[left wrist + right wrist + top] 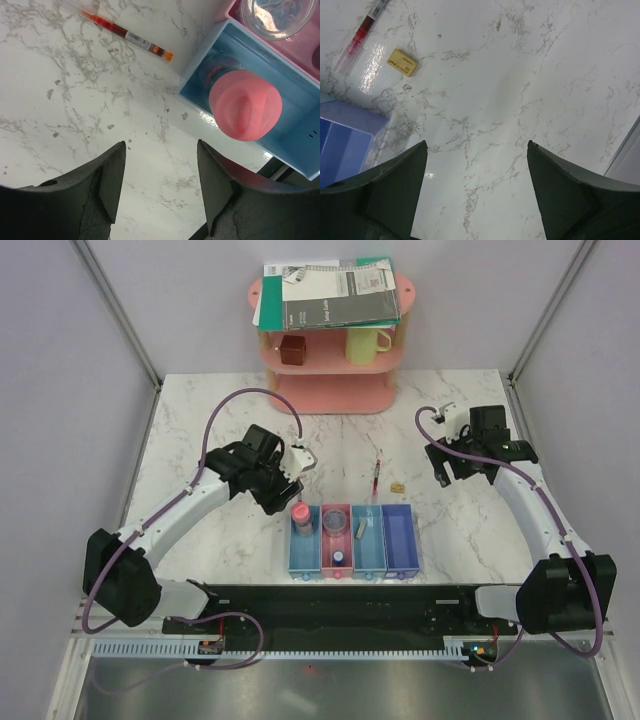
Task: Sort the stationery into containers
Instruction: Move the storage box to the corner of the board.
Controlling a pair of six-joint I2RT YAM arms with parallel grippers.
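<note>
Claws are both released, with nothing between the fingers. Left claw (161,145) hangs over bare table (75,100) just beside the blue tray (295,135). Right claw (477,143) sits over marble well right of the trays.

We count four joined trays in a row: blue, pink tray (330,542), light blue tray (370,552) and violet-blue tray (400,538). Their long axes run away from the arms.

- **Blue tray:** one pink cylinder (245,105) stands on end at the far end, long axis vertical.
- **Pink tray:** one clear round tub (334,521) at the far end and one blue-capped tube (339,557) at the near end. The tube is too small for us to read its heading.
- **Light blue tray:** one small grey block (360,528).
- **Table:** one red pen (376,478) lies flat just beyond the light blue tray, its axis roughly along the trays and slightly slanted. We can't tell which end is the tip. One tan block (402,62) lies near its right, apart from it.

Right wrist view cuts the pen off and shows only a corner of the violet-blue tray.
</note>
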